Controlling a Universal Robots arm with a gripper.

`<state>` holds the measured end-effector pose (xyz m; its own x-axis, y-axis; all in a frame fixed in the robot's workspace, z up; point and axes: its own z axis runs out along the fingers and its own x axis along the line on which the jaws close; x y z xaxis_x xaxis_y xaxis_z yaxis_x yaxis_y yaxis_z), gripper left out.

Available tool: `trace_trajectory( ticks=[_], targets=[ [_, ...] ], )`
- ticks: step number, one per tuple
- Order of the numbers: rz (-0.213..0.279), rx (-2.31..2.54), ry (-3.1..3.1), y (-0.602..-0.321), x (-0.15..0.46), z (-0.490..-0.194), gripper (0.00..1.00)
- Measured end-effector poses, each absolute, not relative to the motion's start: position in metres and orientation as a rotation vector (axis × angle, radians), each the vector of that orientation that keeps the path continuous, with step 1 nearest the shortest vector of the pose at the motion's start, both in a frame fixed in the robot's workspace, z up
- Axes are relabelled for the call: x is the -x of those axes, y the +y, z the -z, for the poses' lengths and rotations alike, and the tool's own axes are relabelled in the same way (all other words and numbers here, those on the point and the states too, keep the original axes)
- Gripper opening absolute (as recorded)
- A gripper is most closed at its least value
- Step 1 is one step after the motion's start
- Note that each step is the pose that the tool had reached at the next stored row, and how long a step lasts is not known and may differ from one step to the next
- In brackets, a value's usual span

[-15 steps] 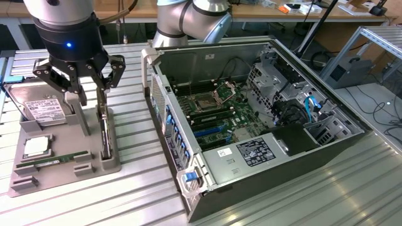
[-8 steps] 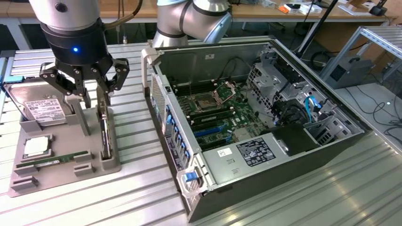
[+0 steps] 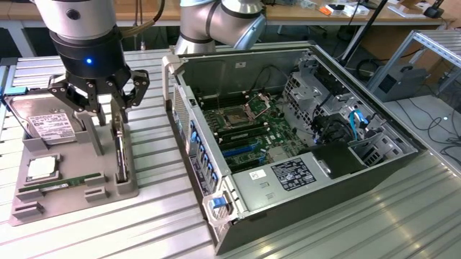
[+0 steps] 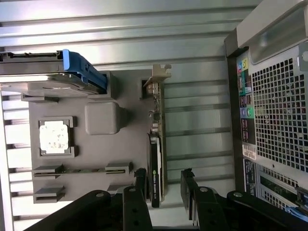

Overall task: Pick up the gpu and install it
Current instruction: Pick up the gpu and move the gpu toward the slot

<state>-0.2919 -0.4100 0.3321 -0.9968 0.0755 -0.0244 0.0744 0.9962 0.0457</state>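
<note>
Pincer wide, straddling the gpu standing on edge in its grey holder. Centre first so both fingers land flat together (cooler end, not bracket).

A grey holder is lying on the ribbed metal worktop at the exterior view's left. It is carrying a hard drive leaning in its slot, a square processor chip lying flat, and a narrow RAM stick sitting on edge. An open computer case is lying on its side just beside the holder, exposing the motherboard and a labelled silver power supply.
</note>
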Motion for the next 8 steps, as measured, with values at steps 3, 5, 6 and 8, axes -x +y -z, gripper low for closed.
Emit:
trace_trajectory(
  ticks=[3,5,6,8],
  targets=[
    [-0.07,-0.117,3.113,-0.4101,0.2917,-0.3305,0.42],
    [-0.07,-0.117,3.113,-0.4102,0.2916,-0.3297,0.42],
    [-0.07,-0.117,3.113,-0.4102,0.2915,-0.3292,0.42],
    [-0.07,-0.117,3.113,-0.4104,0.2914,-0.3265,0.42]
  ],
)
